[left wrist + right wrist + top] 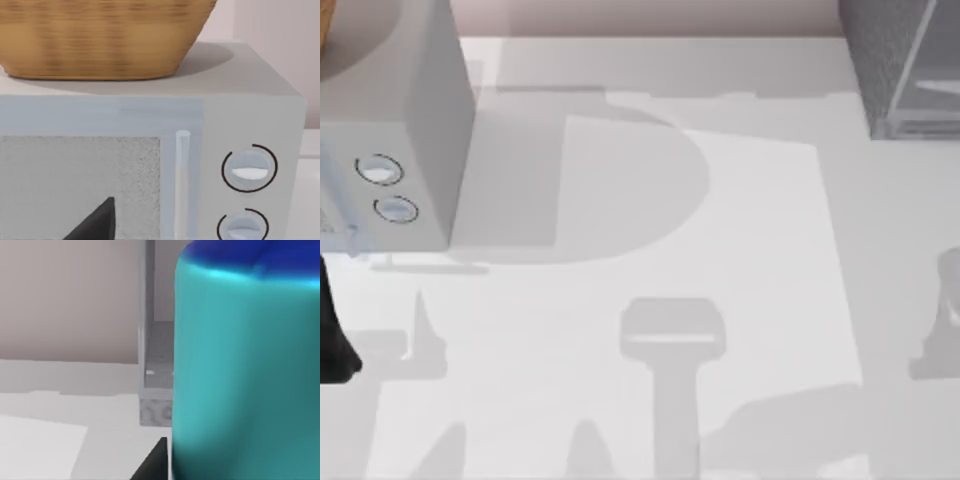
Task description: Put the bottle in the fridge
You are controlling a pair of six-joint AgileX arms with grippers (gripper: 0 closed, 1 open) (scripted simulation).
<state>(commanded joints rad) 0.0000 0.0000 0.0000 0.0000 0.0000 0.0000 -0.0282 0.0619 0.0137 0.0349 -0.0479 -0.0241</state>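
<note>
Teal-bodied, deep-blue-topped cylindrical bottle (240, 370) up close. Dark grey speckled fridge box (880, 60) with pale grey frame at two o'clock. Smooth light grey microwave box (430, 120), black-ringed pale dials (249, 168), at nine o'clock. Golden-brown woven wicker basket (100, 35). White table (740, 250).

A basket (100, 40) sits on the dialled box (410, 150) at table (720, 300) left; the fridge (905, 65) stands far right

Bottle (240, 370): smooth, glossy teal plastic look, darker blue top. Fridge (890, 70): rough speckled dk grey, glassy panel. Microwave (240, 100): smooth matt lt grey, speckled window. Basket (100, 35): woven wicker, rough. Table (720, 250): matt white.
</note>
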